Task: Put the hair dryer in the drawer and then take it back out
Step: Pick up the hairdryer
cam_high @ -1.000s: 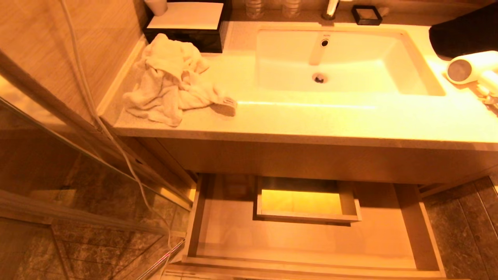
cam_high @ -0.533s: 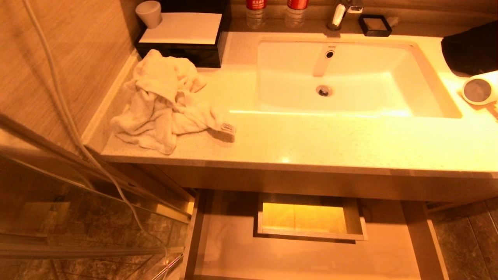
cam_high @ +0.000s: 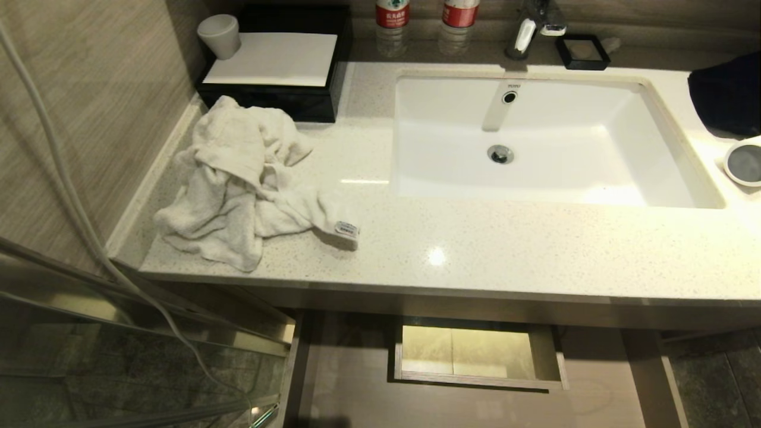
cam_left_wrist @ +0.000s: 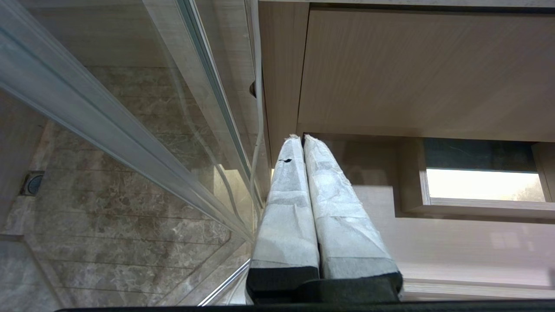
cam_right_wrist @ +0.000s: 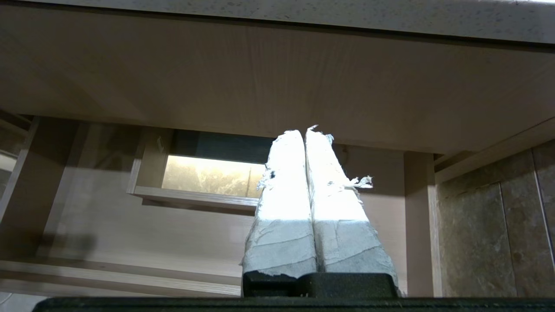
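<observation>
The hair dryer (cam_high: 744, 164) lies at the far right edge of the head view on the speckled, glossy stone table (cam_high: 475, 249), just beside the right rim of the sink; only its round dark grey end ringed in white shows, the rest cut off by the frame. Behind it sits a dark cloth mass (cam_high: 725, 101), partly out of view.

The sink (cam_high: 654, 119) is a smooth white rectangular basin with rounded corners, a metal drain at its floor and a chrome tap (cam_high: 526, 32) behind. On the left of the table a crumpled cream terry towel (cam_high: 238, 178) lies in soft folds, a small label at its tip. Behind it stands a glossy black box with a flat white top (cam_high: 270, 59), a small tapered white cup (cam_high: 219, 35) on its corner. Two clear bottles with red labels (cam_high: 392, 24) stand against the back wall, and a little square black dish (cam_high: 582, 50) sits beside the tap.

Below the table the pale wood-grain drawer (cam_high: 642, 380) stands pulled out, with a rectangular cut-out in its floor.

The left claw (cam_left_wrist: 302, 138) hangs below the table beside a glass panel, its two padded, white-wrapped fingers (cam_left_wrist: 286, 208) pressed together with nothing between them. The right claw (cam_right_wrist: 303, 131) points at the drawer from in front, its frayed wrapped fingers likewise closed and empty.
</observation>
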